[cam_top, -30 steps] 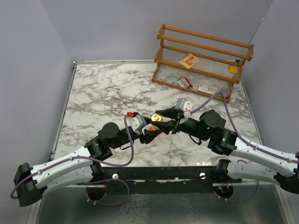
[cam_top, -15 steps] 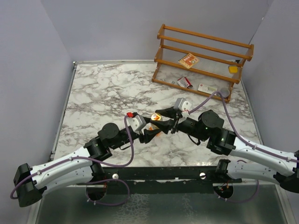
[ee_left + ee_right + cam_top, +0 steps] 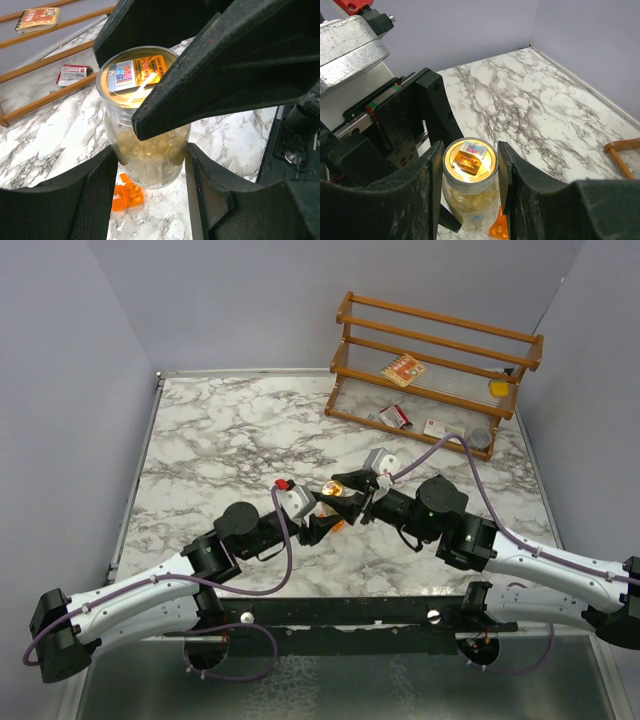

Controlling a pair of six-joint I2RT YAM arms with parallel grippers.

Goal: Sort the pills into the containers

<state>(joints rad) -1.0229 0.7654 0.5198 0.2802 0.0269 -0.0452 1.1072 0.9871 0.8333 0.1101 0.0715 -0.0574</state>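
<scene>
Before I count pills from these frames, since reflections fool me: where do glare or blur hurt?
Left wrist: a bright streak of glare crosses the lid of the jar, and a dark finger hides part of it. Right wrist: the lid glows evenly, the near fingers are blurred. Top external: even light, but the jar is too small to show pills.

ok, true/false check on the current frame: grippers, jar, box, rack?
1. The left gripper grips the jar by its body. True.
2. The right gripper hangs clear of the jar. False: it clamps the lid.
3. The jar is empty. False: pale yellow round pills sit inside.
4. The orange box lies on the table by the jar. True.
5. The wooden rack stands at the table's far left. False: far right.
</scene>
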